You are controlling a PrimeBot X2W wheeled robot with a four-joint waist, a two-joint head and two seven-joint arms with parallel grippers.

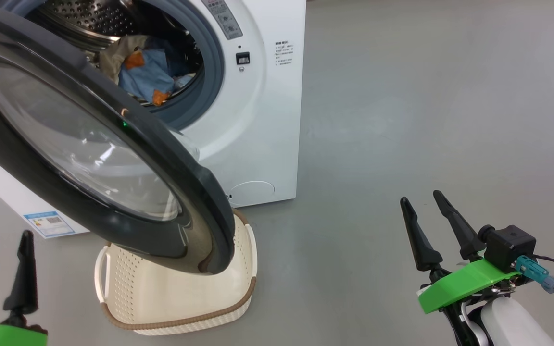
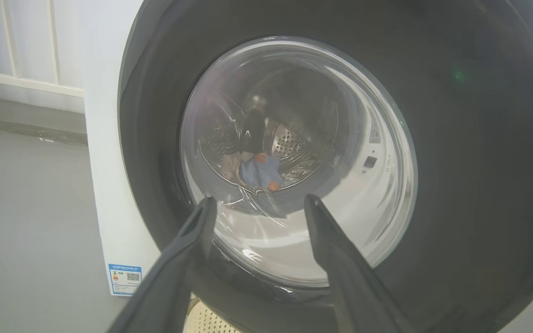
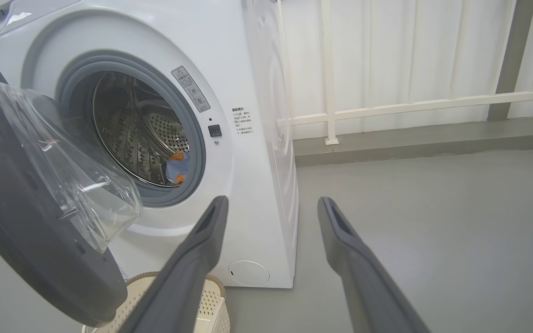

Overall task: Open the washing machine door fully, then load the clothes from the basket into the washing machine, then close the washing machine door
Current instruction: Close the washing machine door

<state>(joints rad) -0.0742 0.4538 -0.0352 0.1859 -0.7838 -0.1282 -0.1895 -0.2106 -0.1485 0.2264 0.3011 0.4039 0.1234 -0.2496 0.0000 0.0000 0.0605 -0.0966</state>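
The washing machine stands at the upper left, its black-rimmed door swung partly out over the basket. The clothes, cream and light blue with orange, lie inside the drum and show through the door glass. The cream basket sits on the floor below the door, and what shows of its inside holds nothing. My left gripper is open at the lower left, facing the door's outer side. My right gripper is open to the machine's right.
Grey floor spreads to the right of the machine. A white railing and a low grey kerb run behind the machine. A blue label marks the machine's left side.
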